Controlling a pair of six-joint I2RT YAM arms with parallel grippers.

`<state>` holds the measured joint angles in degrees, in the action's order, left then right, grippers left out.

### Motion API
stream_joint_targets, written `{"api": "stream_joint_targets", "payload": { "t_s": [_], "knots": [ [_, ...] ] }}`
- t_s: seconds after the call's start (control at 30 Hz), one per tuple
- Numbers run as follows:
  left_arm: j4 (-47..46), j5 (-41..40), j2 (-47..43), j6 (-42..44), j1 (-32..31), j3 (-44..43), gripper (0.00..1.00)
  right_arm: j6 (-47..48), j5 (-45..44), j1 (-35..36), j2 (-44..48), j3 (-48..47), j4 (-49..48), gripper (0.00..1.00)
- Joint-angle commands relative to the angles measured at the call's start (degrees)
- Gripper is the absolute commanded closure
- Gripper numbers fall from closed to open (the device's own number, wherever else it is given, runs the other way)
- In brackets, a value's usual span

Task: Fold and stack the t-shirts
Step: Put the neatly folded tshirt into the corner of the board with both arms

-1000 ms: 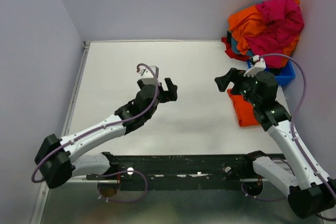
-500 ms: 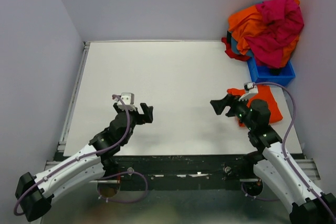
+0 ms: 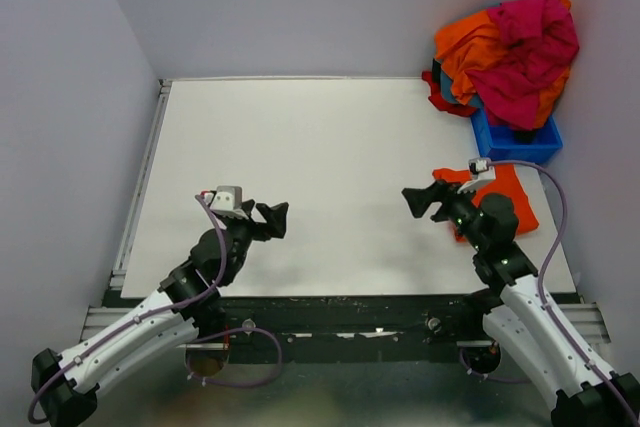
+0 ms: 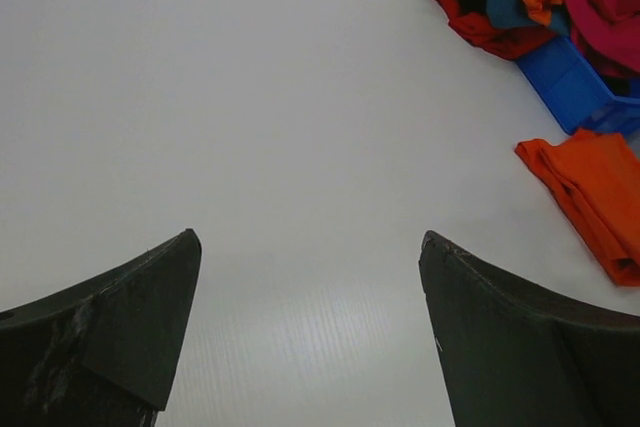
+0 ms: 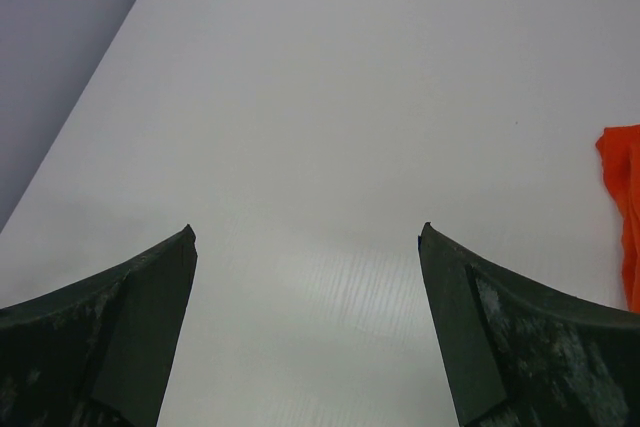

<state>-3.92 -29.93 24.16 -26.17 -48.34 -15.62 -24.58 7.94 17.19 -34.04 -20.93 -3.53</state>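
Both claws released; folded orange t-shirt (image 3: 522,199) flat at the table's (image 3: 300,127) right side.
Left gripper (image 3: 275,219) and right gripper (image 3: 418,199) gape empty. The shirt lies just before the blue bin (image 3: 535,147), partly under the right arm, long axis unclear. The bin overflows with crumpled t-shirts (image 3: 510,42).

t-shirts (image 3: 508,42) soft matt cloth, bin (image 3: 503,143) smooth blue plastic, table (image 3: 330,147) matt w/ fine ribs
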Motion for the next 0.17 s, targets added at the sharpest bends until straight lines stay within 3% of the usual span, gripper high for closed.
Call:
{"api": "stream_joint_targets", "payload": {
  "t_s": [0.0, 0.13],
  "knots": [
    [-1.00, 1.90, -0.26, 1.04, 0.08, 0.41, 0.01, 0.32, -1.62, 0.21, 0.73, 0.27, -1.74, 0.01],
    [-1.00, 1.72, 0.97, 0.86, 0.09, 0.06, 0.01, -0.03, -2.06, 0.21, 0.56, 0.27, -1.48, 0.01]
  ]
}}
